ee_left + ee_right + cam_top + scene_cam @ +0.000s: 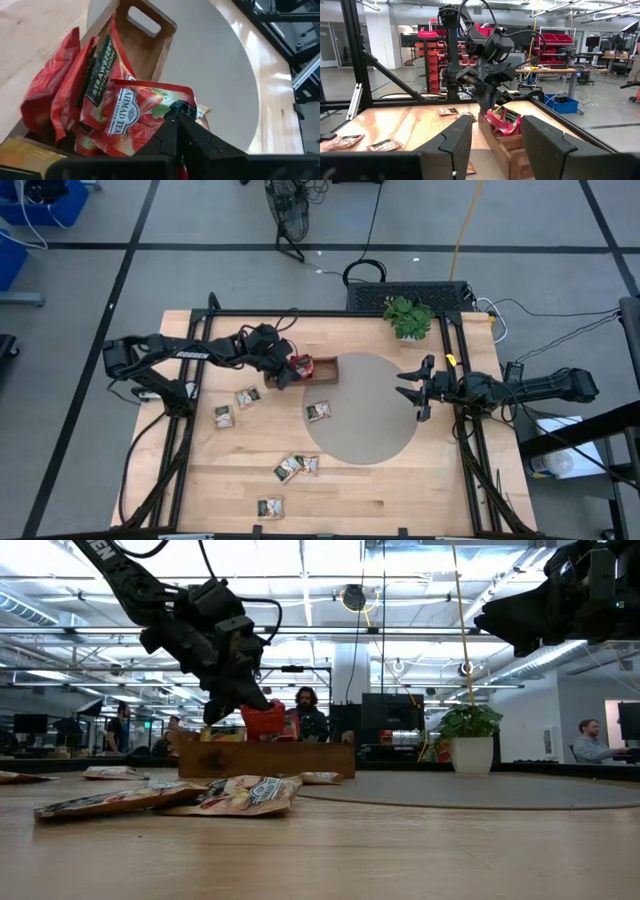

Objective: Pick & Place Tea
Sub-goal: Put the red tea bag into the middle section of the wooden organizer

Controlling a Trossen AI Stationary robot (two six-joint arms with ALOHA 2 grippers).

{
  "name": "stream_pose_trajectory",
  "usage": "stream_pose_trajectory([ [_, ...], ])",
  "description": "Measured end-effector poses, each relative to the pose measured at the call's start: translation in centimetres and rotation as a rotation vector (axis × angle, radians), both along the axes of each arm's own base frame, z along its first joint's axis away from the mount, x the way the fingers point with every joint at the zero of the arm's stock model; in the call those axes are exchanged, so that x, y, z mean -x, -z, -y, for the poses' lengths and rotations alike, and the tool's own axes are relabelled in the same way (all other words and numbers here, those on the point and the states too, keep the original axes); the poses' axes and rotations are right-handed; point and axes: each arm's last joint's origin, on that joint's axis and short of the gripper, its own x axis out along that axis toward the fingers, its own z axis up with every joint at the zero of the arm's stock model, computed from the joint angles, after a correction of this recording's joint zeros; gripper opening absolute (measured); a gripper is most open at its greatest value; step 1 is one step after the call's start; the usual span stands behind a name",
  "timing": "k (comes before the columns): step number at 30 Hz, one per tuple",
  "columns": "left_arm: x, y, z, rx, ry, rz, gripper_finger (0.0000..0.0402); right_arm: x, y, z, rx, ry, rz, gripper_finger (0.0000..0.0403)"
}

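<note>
Nearest in the low view, two tea sachets (pixel 170 797) lie overlapping on the wooden bench (pixel 400 850), with more flat ones farther back at the left edge. Beyond them stands the brown wooden tray (pixel 265 760). The left gripper (pixel 232 712) hangs over its left end, its fingers closed on a red strawberry sachet (pixel 264 720). The left wrist view gives what the low view cannot: the fingers pinch that sachet (pixel 145 112) by its right end, several more red sachets (pixel 60 95) stand packed in the compartment beneath, and the next compartment with the handle slot holds nothing.

From above, the tray (pixel 325 370) sits at the edge of a round grey mat (pixel 375 430). Loose sachets (pixel 296 468) are scattered over the bench (pixel 200 470) in front of it, and one (pixel 319 412) lies on the mat. The right gripper (pixel 409 387) hovers open over the mat's far side, well apart from the tray. A potted plant (pixel 407 317) stands at the back. People sit in the room behind.
</note>
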Motion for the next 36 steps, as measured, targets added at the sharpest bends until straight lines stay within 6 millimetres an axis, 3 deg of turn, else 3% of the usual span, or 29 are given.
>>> stream_pose_trajectory([
  [11, -0.3, 0.1, 0.7, -0.020, -0.013, -0.018, 0.0163, 0.0, 0.0, 0.0, 0.000, 0.000, 0.000, 0.0155],
  [16, -0.4, 0.1, 0.9, -0.036, 0.002, -0.015, 0.0200, 0.0, 0.0, 0.0, 0.000, 0.000, 0.000, 0.0155],
  [23, -1.1, 0.2, 3.9, -0.200, 0.206, -0.011, 0.0208, 0.0, 0.0, 0.0, 0.000, 0.000, 0.000, 0.0155],
  [32, -0.2, 1.9, 10.2, -0.653, 0.518, -0.278, 0.0178, 0.0, 0.0, 0.0, 0.000, 0.000, 0.000, 0.0155],
  [36, 0.4, 2.2, 11.4, -0.825, 0.524, -0.389, 0.0170, 0.0, 0.0, 0.0, 0.000, 0.000, 0.001, 0.0155],
])
